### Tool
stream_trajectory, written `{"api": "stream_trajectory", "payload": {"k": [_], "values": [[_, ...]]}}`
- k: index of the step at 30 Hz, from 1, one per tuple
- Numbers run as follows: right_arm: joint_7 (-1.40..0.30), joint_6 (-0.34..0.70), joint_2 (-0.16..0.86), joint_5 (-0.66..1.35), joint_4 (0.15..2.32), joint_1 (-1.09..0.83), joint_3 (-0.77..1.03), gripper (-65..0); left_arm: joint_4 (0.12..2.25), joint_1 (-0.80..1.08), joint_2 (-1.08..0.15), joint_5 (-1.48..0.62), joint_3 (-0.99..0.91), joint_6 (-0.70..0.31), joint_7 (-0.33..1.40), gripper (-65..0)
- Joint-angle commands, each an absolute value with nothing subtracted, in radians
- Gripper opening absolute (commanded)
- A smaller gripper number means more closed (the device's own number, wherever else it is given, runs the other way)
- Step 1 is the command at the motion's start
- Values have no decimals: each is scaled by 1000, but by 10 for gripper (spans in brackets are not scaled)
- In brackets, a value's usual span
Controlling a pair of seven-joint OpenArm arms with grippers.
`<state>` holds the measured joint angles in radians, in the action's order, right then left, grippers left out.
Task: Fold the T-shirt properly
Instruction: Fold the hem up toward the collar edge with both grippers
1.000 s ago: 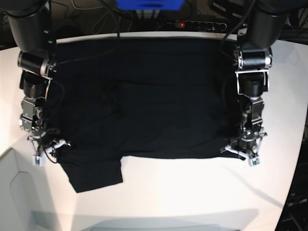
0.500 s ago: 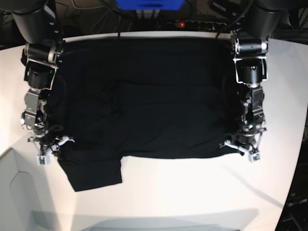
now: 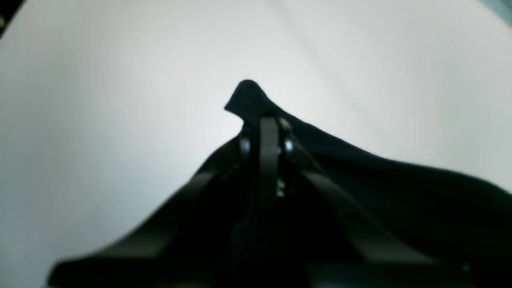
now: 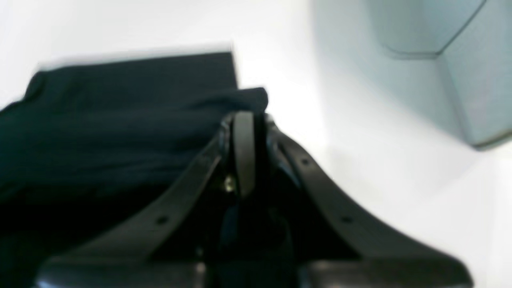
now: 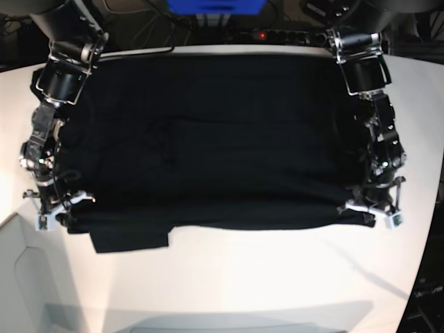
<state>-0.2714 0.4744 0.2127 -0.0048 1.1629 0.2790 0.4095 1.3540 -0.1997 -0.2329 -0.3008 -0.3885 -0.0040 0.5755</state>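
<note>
The T-shirt (image 5: 208, 139) is lying spread over the white table (image 5: 277, 277), covering most of its far half in the base view. Its near edge is running roughly straight from 9 o'clock to 3 o'clock, with one flap (image 5: 132, 237) hanging out toward 7 o'clock, flat on the tabletop.

The left gripper (image 5: 374, 211) is sitting at the shirt's near corner, at about 4 o'clock in the base view. In the left wrist view its fingers (image 3: 269, 136) are standing pressed together with a peak of black cloth (image 3: 248, 96) bunching out just beyond the tips — the jaws are closed on the T-shirt. The fabric is sloping away from that pinch toward 4 o'clock, raised off the table there.

The right gripper (image 5: 52, 208) is sitting at the opposite near corner, at about 8 o'clock in the base view. In the right wrist view its fingers (image 4: 243, 132) are likewise meeting, with a folded roll of cloth (image 4: 240, 98) lying across the tips — it too is clamping the T-shirt's edge. The flat flap is showing behind that roll, toward 11 o'clock.

A pale grey panel (image 4: 452, 60) is standing at 2 o'clock in the right wrist view. A power strip (image 5: 281, 35) is lying beyond the table's far edge at 12 o'clock.
</note>
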Motion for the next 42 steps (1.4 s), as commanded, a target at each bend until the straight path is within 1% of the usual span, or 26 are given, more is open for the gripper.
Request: {"api": "stream_trajectory", "payload": {"k": [1, 6, 10, 15, 20, 25, 29, 30, 33, 35, 42], "values": [[-245, 481, 226, 7, 1213, 280, 412, -650, 1408, -185, -243, -321, -415, -5, 573, -650], [-245, 481, 216, 7, 1348, 182, 414, -650, 1547, -76, -243, -426, -456, -2, 621, -650], [-245, 481, 213, 7, 1440, 99, 414, -650, 1646, 38, -243, -490, -490, -1, 621, -650], [-245, 481, 213, 7, 1535, -1, 414, -650, 1693, 150, -243, -542, -542, -4, 615, -650], [-245, 481, 214, 7, 1552, -54, 414, -650, 1687, 197, -243, -585, -588, -5, 619, -650], [-242, 481, 217, 7, 1555, -101, 418, -650, 1692, 242, -242, -599, -584, -5, 615, -650], [-243, 483, 214, 7, 1555, -119, 463, -650, 1684, 259, -219, -591, -587, -5, 615, -650], [-245, 490, 214, 7, 1555, -130, 470, -650, 1682, 266, -219, -591, -587, -5, 616, -650], [-245, 570, 214, 7, 1555, -154, 490, -650, 1682, 285, -216, -596, -582, -5, 611, -650], [-245, 599, 209, 7, 1552, -165, 501, -650, 1681, 285, -211, -598, -582, -5, 611, -650], [-245, 602, 193, 2, 1546, -182, 495, -650, 1681, 285, -194, -590, -582, -5, 619, -650]]}}
